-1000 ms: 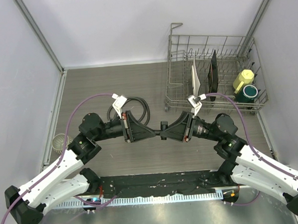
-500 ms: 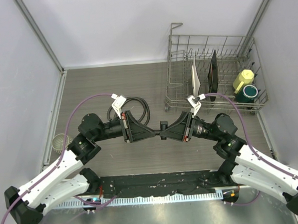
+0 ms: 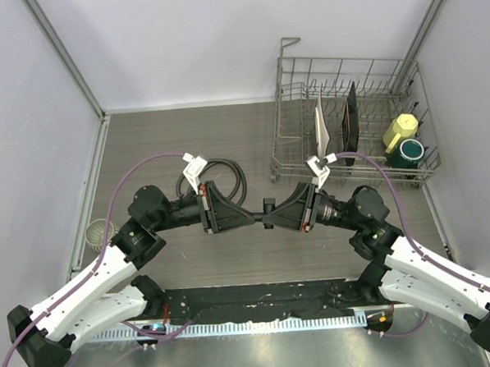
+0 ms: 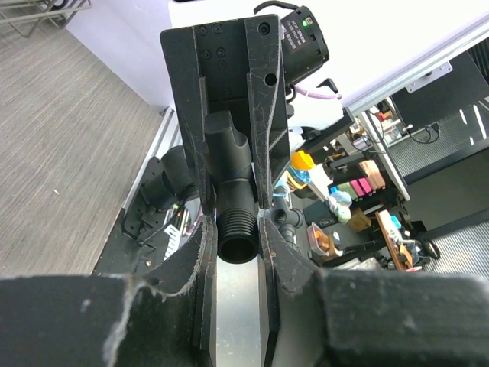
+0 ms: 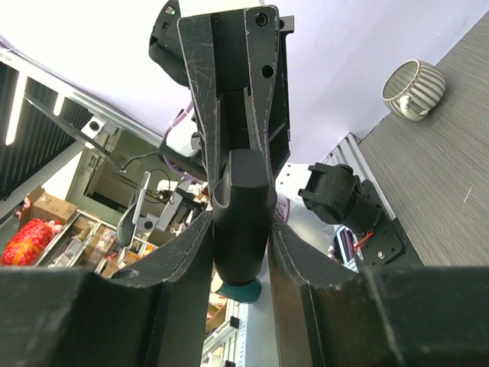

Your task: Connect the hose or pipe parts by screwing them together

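While both arms meet mid-frame in the top view, the T-shaped fitting [image 3: 268,209] spans the left gripper [image 3: 253,218] and right gripper [image 3: 266,221], its long axis running up and down, side stub toward the left gripper. The black hose [image 3: 240,177] lies coiled on the table, up-left of them.

Over to the left wrist: left fingers pinch the threaded end [image 4: 237,223], open bore facing the lens.

Right wrist now: right fingers clamp the smooth barrel [image 5: 243,206], axis running up the frame.
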Robot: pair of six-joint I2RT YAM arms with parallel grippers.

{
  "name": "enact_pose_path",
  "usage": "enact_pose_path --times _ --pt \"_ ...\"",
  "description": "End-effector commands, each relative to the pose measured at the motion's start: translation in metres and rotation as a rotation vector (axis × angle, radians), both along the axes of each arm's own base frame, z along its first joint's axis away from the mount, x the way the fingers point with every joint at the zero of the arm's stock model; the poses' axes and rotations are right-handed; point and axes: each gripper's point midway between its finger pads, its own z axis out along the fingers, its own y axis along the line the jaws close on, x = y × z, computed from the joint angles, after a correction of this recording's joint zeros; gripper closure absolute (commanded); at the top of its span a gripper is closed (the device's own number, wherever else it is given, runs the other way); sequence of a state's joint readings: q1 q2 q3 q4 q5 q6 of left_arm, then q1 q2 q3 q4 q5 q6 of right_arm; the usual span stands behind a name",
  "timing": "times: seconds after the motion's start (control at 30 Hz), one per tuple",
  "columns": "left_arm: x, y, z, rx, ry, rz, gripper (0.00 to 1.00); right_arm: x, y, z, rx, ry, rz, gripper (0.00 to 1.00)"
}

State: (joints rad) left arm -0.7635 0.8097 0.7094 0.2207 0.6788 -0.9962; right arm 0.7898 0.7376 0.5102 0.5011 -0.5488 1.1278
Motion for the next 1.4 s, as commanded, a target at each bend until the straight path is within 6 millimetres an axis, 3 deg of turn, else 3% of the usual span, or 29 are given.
enact_pose_path --times 0.0,0.33,0.37,0.4,0.47,0.5,0.7,0.77,0.87,1.03,1.13,1.27,1.37 --pt "-0.004 0.000 0.011 -0.032 -0.023 -0.027 1.00 -0.006 -0.001 0.013 0.043 -0.053 0.022 0.61" --pt "-0.005 -0.002 0.008 -0.019 -0.015 -0.042 1.00 -0.004 0.000 0.010 0.030 -0.049 0.017 0.63" --pt "-0.005 -0.003 0.007 -0.015 -0.012 -0.043 1.00 -0.004 0.000 0.011 0.032 -0.055 0.016 0.67" --pt "-0.006 -0.002 0.006 -0.014 -0.015 -0.046 1.00 -0.004 0.000 0.011 0.031 -0.059 0.018 0.81" --pt "-0.005 -0.002 0.004 -0.003 -0.013 -0.039 1.00 -0.004 0.000 0.011 0.025 -0.063 0.011 0.98" --pt "-0.004 -0.002 0.004 0.003 -0.012 -0.035 1.00 -0.003 -0.001 0.011 0.023 -0.065 0.003 0.99" --pt "0.006 0.006 -0.002 0.122 -0.039 0.052 1.00 -0.003 -0.001 -0.004 -0.029 -0.070 -0.001 0.99" --pt "0.004 0.005 0.002 0.120 -0.050 0.032 1.00 -0.005 0.000 -0.008 -0.036 -0.064 0.016 0.88" --pt "-0.001 0.005 0.002 0.129 -0.050 0.003 1.00 -0.008 0.003 -0.014 -0.057 -0.074 0.048 0.86" --pt "-0.008 0.003 -0.008 0.161 -0.038 -0.063 1.00 -0.006 0.003 -0.017 -0.052 -0.074 0.037 0.98" --pt "-0.009 0.003 -0.011 0.174 -0.039 -0.073 1.00 -0.005 0.004 -0.016 -0.043 -0.075 0.037 0.99" --pt "-0.012 0.003 -0.009 0.172 -0.049 -0.095 1.00 -0.007 0.006 -0.020 -0.059 -0.083 0.055 0.70" --pt "-0.014 0.002 -0.012 0.185 -0.041 -0.119 1.00 -0.005 0.006 -0.022 -0.063 -0.075 0.048 0.69"
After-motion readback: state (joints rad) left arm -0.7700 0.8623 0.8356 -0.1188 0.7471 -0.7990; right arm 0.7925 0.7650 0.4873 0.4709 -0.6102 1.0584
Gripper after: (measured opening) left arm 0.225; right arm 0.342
